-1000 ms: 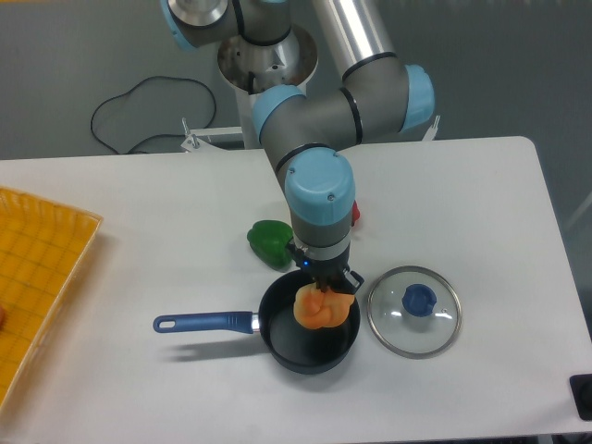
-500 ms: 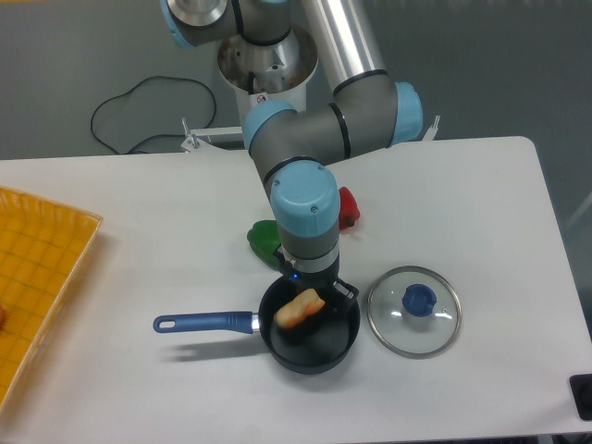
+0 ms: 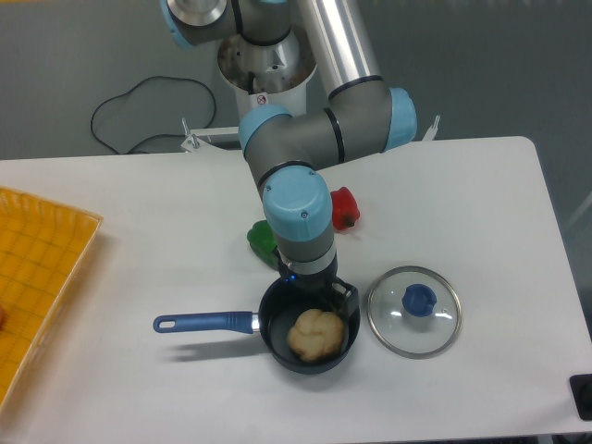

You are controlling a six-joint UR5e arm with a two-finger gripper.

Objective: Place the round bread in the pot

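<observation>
The round bread [image 3: 315,334], a pale tan knotted bun, lies inside the pot [image 3: 277,342], a small black saucepan with a long blue handle [image 3: 203,323] pointing left. My gripper [image 3: 312,285] hangs over the pot's far rim, just above and behind the bread. Its fingers stand apart and hold nothing. The wrist hides most of the fingers.
A glass lid with a blue knob [image 3: 415,309] lies right of the pot. A green pepper [image 3: 261,240] and a red pepper [image 3: 345,208] sit behind the pot, partly hidden by the arm. A yellow tray [image 3: 37,277] lies at the left edge.
The bread has dropped from the gripper and come to rest flat in the pot. The arm has shifted slightly left and the red pepper shows more.
</observation>
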